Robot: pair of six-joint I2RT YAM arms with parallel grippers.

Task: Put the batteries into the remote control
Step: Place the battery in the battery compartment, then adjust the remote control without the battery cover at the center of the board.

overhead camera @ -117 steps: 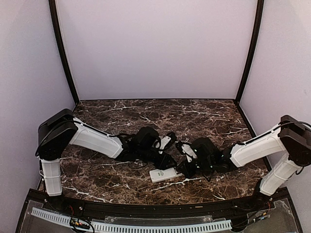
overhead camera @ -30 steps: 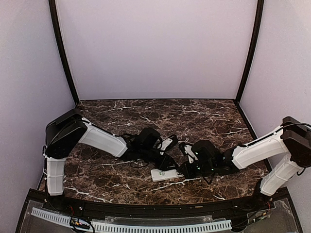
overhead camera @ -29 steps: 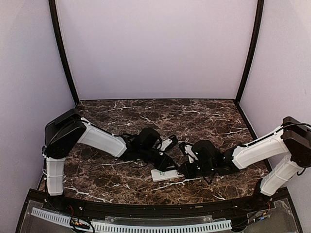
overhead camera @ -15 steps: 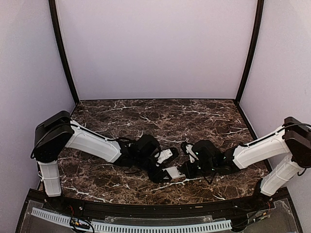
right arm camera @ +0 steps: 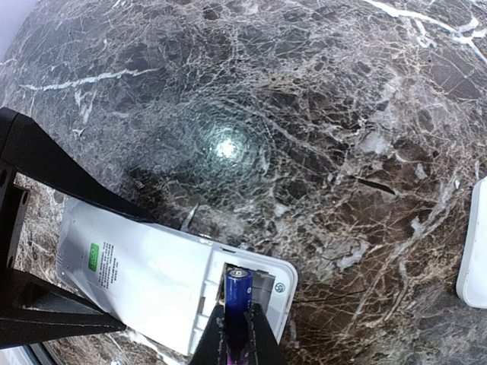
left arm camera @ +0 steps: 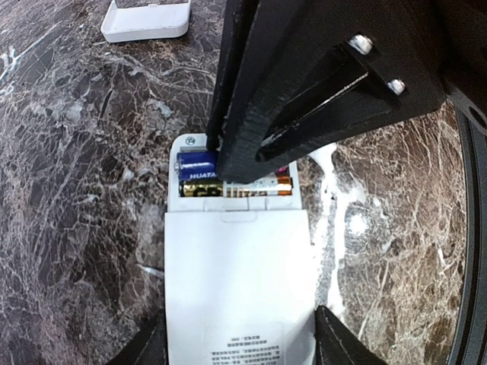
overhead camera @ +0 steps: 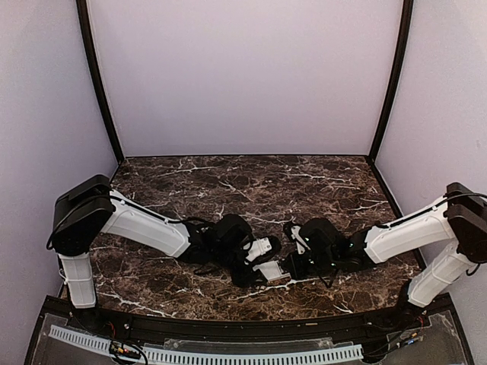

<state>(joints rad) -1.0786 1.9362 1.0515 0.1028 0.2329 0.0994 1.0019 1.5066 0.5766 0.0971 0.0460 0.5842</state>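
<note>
The remote control (left arm camera: 237, 281) lies back up on the marble table, its battery bay open at the far end. My left gripper (left arm camera: 240, 344) is shut on the remote's sides, one finger on each long edge. A gold battery (left arm camera: 236, 188) lies in the bay. My right gripper (right arm camera: 237, 328) is shut on a bluish-purple battery (right arm camera: 238, 293), whose tip sits tilted in the bay of the remote (right arm camera: 137, 277). That battery also shows in the left wrist view (left arm camera: 196, 161). In the top view the remote (overhead camera: 271, 271) lies between the left gripper (overhead camera: 255, 270) and the right gripper (overhead camera: 291, 265).
A small white cover plate (left arm camera: 146, 19) lies on the table beyond the remote, and also shows at the right edge of the right wrist view (right arm camera: 473, 245). The table's near edge (overhead camera: 243, 319) is just in front of both grippers.
My left gripper has moved toward the near edge and closed on the remote, which has turned slightly. My right gripper has stayed at the remote's end with the battery.
</note>
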